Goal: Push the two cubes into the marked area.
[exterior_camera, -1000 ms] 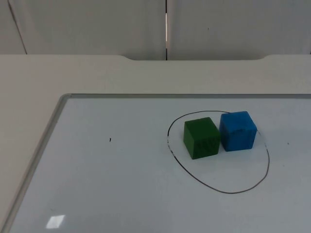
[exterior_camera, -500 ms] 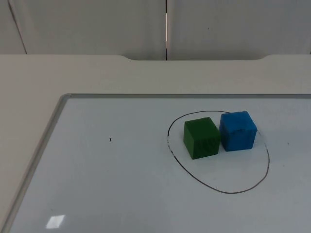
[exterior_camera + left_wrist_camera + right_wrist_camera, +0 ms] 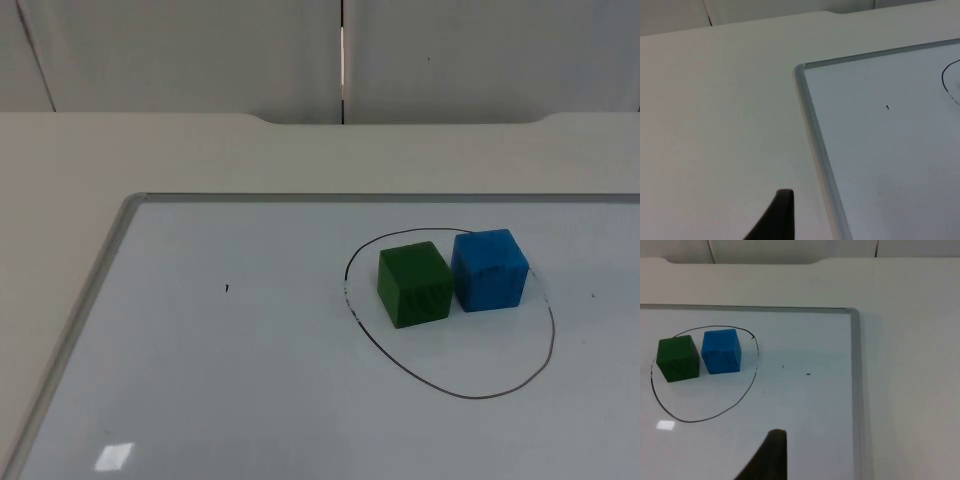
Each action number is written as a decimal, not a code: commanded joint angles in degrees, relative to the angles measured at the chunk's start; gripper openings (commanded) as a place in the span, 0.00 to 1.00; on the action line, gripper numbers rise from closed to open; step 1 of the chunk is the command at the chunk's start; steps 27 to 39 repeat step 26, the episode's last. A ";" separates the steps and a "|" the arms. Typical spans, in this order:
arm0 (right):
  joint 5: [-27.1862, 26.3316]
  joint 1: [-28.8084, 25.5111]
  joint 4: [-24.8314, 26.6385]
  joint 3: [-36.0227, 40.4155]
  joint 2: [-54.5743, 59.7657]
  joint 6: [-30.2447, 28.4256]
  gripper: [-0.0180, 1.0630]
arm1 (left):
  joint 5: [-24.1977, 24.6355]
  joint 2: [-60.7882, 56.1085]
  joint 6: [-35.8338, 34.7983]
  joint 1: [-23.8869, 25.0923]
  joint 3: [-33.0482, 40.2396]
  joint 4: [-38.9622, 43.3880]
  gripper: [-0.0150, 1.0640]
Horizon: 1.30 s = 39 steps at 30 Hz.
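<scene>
Seen from above, a whiteboard (image 3: 250,400) with a thin metal frame lies on the pale worktop (image 3: 150,150). A hand-drawn black oval (image 3: 470,394) is marked on the board. Inside it, a green cube (image 3: 413,284) and a blue cube (image 3: 489,269) sit side by side, touching or nearly so, the blue one close to the oval's far edge.

From the left wrist, the left claw (image 3: 776,217) hangs over bare worktop just beside the board's framed corner (image 3: 800,70); whether it is apart or together cannot be told.

From the right wrist, the right claw (image 3: 769,456) hangs over the board, apart from the oval and both cubes; its state also cannot be told.
</scene>
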 commanded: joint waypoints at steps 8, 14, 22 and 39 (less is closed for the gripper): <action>-0.19 -0.35 -0.35 0.41 -0.19 0.06 0.99 | 0.00 -0.28 -0.15 0.23 0.28 0.04 0.99; -0.19 -0.35 -0.35 0.41 -0.19 0.06 0.99 | 0.00 -0.28 -0.15 1.24 0.28 0.04 0.99; -0.19 -0.35 -0.35 0.41 -0.19 0.06 0.99 | 0.00 -0.28 -0.15 11.55 0.28 0.04 0.99; -0.19 -0.35 -0.35 0.41 -0.19 0.06 0.99 | 0.00 -0.28 -0.15 15.01 0.28 0.04 0.99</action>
